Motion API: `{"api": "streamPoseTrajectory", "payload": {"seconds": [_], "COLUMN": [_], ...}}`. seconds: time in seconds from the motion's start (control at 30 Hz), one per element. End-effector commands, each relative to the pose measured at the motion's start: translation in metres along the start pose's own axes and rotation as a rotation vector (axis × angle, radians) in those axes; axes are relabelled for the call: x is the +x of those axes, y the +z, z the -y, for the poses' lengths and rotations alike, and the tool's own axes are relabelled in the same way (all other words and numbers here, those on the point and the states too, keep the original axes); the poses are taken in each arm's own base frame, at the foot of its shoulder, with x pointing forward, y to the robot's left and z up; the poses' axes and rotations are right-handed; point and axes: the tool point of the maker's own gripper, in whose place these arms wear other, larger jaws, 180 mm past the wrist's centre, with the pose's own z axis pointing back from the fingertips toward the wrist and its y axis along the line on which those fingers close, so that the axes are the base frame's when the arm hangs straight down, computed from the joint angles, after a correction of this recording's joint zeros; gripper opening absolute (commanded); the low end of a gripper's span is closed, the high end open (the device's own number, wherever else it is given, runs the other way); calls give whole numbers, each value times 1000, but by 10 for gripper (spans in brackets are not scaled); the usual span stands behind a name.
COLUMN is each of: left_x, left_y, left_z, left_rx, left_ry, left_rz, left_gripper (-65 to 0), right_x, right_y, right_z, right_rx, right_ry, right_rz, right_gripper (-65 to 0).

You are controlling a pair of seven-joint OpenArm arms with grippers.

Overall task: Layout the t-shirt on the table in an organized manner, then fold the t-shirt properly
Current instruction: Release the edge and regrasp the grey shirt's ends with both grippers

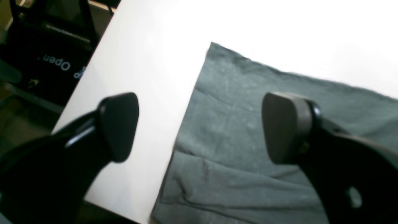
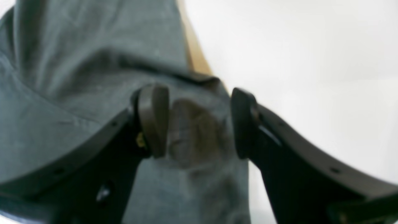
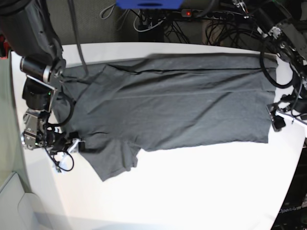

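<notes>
Dark grey t-shirt (image 3: 168,103) lies spread flat on the white desk (image 3: 192,191), lengthwise across it. It takes up the far half of the desk, reaching from well inside the base view's left edge almost to the right edge. One sleeve (image 3: 112,160) points toward the near edge, at the left end of the garment. The far long edge of the cloth is folded over in a narrow band. Light creases run along the body.

Left claw (image 1: 199,127): open wide, nothing between the pads. In its wrist view one pad hangs over bare desk, the other over the cloth, with a straight edge of the t-shirt (image 1: 248,140) running between them. A square corner of the fabric shows beyond the pads. In the base view this arm sits at the desk's right edge, beside the shirt's end.

Right claw (image 2: 199,121): jaws parted, straddling a bunched ridge of the t-shirt (image 2: 77,77). Whether the pads touch the fabric cannot be told; picture blurred. In the base view this claw (image 3: 76,143) is low at the desk's left edge, near the sleeve.
</notes>
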Motion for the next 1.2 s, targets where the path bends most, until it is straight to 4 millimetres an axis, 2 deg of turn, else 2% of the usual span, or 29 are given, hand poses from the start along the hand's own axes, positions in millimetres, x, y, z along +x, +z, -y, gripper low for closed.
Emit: {"api": "streamPoseTrajectory", "payload": {"seconds": [0.0,0.1,0.23,0.4,0.47,0.63,0.67,0.8,0.87,0.97,1.03,1.1,1.17], "left_x": [17,16,16,9,1,5,7,15,23,33,31,26,23], "left_y": [4,3,3,-14,-23,-46,-49,-58,-61,-62,-66,-72,-77], "left_z": [-1,0,1,0,-1,0,0,4,5,4,3,2,2], "left_rx": [3,-1,-2,-18,-25,-49,-52,-70,-76,-73,-73,-76,-78], "left_ry": [-4,1,3,42,61,116,121,146,156,157,165,177,187], "left_rz": [56,56,57,19,-13,-44,-47,-48,-24,40,52,48,51], "left_gripper": [-39,-39,-39,-39,-39,-39,-39,-39,-39,-37,-36,-36,-36], "right_x": [31,12,4,-30,-42,-56,-57,-59,-55,-38,-41,-24,-24], "right_y": [8,4,3,-3,-4,-5,-5,-5,-3,6,12,19,26], "right_z": [6,4,4,-1,-3,-4,-4,-3,-1,5,9,5,3], "right_rx": [-10,-6,-4,5,9,10,10,9,5,-28,-53,-70,-91], "right_ry": [9,1,-2,-16,-21,-27,-27,-28,-33,3,25,57,82], "right_rz": [80,55,41,-18,-34,-59,-61,-63,-53,-12,-27,12,25], "right_gripper": [-315,-315,-317,-340,-396,-628,-650,-650,-650,-650,-650,-650,-650]}}
